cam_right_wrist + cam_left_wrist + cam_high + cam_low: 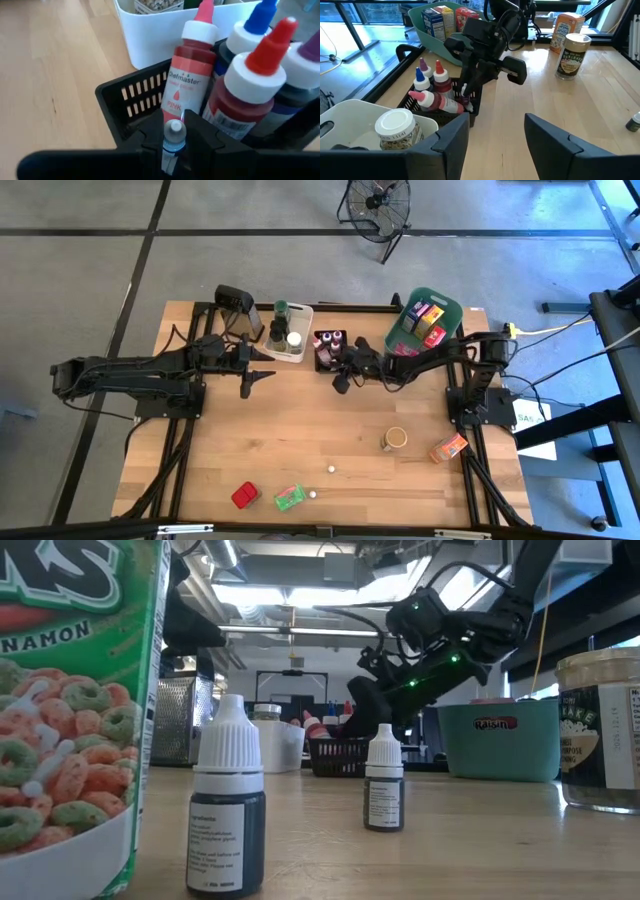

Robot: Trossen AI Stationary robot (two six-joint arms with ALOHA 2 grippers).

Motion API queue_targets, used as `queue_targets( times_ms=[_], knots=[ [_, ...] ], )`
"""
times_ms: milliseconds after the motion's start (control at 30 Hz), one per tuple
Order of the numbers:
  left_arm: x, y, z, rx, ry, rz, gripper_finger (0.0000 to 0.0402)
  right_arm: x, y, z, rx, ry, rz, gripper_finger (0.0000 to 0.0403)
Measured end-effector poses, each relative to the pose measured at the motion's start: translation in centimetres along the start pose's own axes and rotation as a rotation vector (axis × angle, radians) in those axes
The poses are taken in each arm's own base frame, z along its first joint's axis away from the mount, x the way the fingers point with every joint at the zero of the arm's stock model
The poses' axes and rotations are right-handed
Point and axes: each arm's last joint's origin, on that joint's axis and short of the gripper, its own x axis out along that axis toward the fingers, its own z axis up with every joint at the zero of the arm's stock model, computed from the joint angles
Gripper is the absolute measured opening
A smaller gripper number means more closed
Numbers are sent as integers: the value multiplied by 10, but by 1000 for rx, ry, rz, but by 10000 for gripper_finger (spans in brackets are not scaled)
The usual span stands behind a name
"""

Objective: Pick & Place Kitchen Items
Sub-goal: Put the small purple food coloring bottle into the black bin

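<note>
Closest to the low camera, a green cereal box point(75, 710) fills the left edge, with a dark dropper bottle point(227, 800) just beside it and a second small dropper bottle point(384, 780) farther right; a glass jar point(600, 730) stands at the right edge. From above, these lie along the table's near edge: a red packet point(244, 495), the green box point(289, 498) and two tiny white-capped bottles point(331, 469). The left gripper point(262, 377) hovers over bare wood just in front of the white bin point(300, 352), its jaws apart and holding nothing. That bin holds a green-lidded jar point(282, 310) and a white-lidded jar point(395, 129). Right of it, the black basket point(125, 95) holds colouring bottles, among them a pink Chefmaster bottle point(187, 80), a red-tipped bottle point(255, 85) and a blue-tipped one point(260, 15). The right gripper point(174, 142) hangs at the basket's front rim, its jaws narrow and pinched on a tiny grey-capped bottle point(174, 136). Farther right, the teal bin point(445, 308) holds small boxes, and a jar point(395, 439) and an orange packet point(449, 447) lie well apart on the open table.
</note>
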Motion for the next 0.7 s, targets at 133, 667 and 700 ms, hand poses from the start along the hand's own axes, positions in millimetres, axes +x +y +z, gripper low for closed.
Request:
queue_targets(
  times_ms=[133, 667, 700],
  knots=[
    [0, 0, 0, 0, -1, 0, 185, 8, 3, 3, -16, 1, 13, 57],
    [0, 0, 0, 0, 0, 0, 184, 26, 7, 8, -50, 34, 11, 57],
    [0, 0, 0, 1, 0, 0, 184, 26, 7, 8, -50, 36, 10, 57]
  ],
)
